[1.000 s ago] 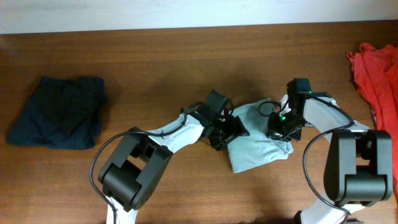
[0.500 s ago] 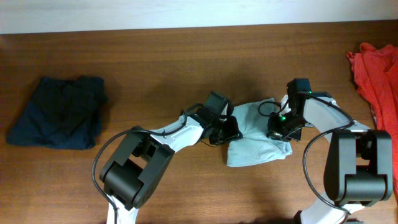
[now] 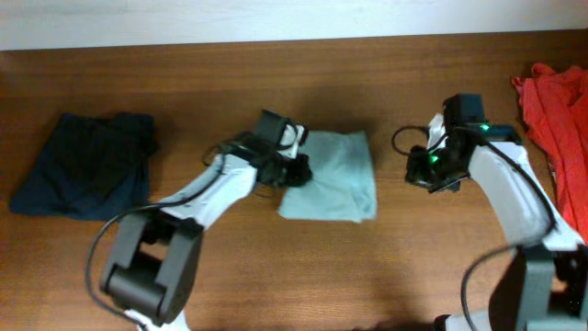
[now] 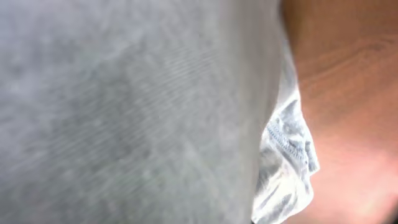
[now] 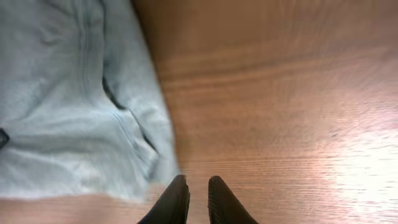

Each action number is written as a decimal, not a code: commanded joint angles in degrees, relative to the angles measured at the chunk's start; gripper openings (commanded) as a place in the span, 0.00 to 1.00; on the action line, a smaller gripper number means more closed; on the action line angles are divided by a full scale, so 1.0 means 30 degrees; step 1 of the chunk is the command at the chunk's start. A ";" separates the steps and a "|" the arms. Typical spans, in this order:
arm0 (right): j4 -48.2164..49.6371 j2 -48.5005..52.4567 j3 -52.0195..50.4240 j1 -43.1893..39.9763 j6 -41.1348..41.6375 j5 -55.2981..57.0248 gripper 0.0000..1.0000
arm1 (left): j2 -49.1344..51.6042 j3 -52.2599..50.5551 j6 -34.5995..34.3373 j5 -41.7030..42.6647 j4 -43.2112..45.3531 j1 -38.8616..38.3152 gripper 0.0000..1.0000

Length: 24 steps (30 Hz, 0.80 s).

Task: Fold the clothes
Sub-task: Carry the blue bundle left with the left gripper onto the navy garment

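Note:
The pale grey-blue T-shirt [image 3: 335,175] lies folded into a small rectangle at the table's middle. My left gripper [image 3: 296,170] is at its left edge, shut on the cloth. In the left wrist view the T-shirt [image 4: 124,112] fills almost the whole frame and hides the fingers; a hemmed corner hangs at the right. My right gripper [image 3: 424,175] is right of the shirt, apart from it. In the right wrist view that gripper [image 5: 198,182] hovers over bare wood, its fingers nearly together with nothing between them, and the T-shirt [image 5: 68,112] lies to the left.
A dark navy garment [image 3: 87,165] lies folded at the far left. An orange-red garment [image 3: 556,101] is heaped at the right edge. Both arms reach in from the front edge of the wooden table [image 3: 386,267].
My left gripper closed on the T-shirt and pulled it left and toward the back. The right gripper no longer touches the cloth and has moved slightly back and right.

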 commanded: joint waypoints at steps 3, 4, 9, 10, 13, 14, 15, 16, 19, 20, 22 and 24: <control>-0.0357 -0.1384 0.0248 -0.0073 -0.0168 0.0029 0.18 | -0.1698 0.0007 0.6025 -0.2076 -0.0335 0.2761 0.00; -0.0459 -0.1421 0.0248 -0.0073 -0.0168 0.0036 0.18 | -0.1719 0.0029 0.6594 -0.2069 -0.0408 0.3570 0.00; -0.0882 -0.1421 0.0248 -0.0073 -0.0109 0.0029 0.18 | -0.1719 0.0197 0.7934 -0.2215 -0.0372 0.6499 0.01; -0.0933 -0.1421 0.0248 -0.0073 -0.0117 0.0029 0.18 | -0.1719 0.0379 0.8313 -0.2200 -0.0393 0.7235 0.01; -0.1035 -0.1421 0.0248 -0.0073 -0.0117 0.0029 0.18 | -0.1719 0.1086 0.8531 -0.2200 -0.0393 0.9318 0.01; -0.1093 -0.1421 0.0248 -0.0073 -0.0117 0.0036 0.18 | -0.1719 0.1268 0.8531 -0.2200 -0.0401 0.9763 0.01; -0.1173 -0.1421 0.0248 -0.0073 -0.0117 0.0036 0.18 | -0.1719 0.1501 0.8531 -0.2200 -0.0408 1.0309 0.00; -0.1253 -0.1421 0.0248 -0.0073 -0.0117 0.0036 0.18 | -0.1719 0.1887 0.8517 -0.2178 -0.0554 1.1045 0.00; -0.1370 -0.1421 0.0248 -0.0073 -0.0117 0.0051 0.18 | -0.1719 0.3220 0.8502 -0.2164 -0.1559 1.2823 0.00; -0.1377 -0.1421 0.0248 -0.0073 -0.0117 0.0051 0.18 | -0.1719 0.3694 0.8510 -0.2186 -0.1902 1.3442 0.00; -0.1377 -0.1421 0.0248 -0.0073 -0.0117 0.0051 0.18 | -0.1719 0.4233 0.8510 -0.2193 -0.2259 1.4593 0.00; -0.1377 -0.1421 0.0248 -0.0073 -0.0117 0.0051 0.18 | -0.1719 0.4364 0.8502 -0.2193 -0.2404 1.5562 0.00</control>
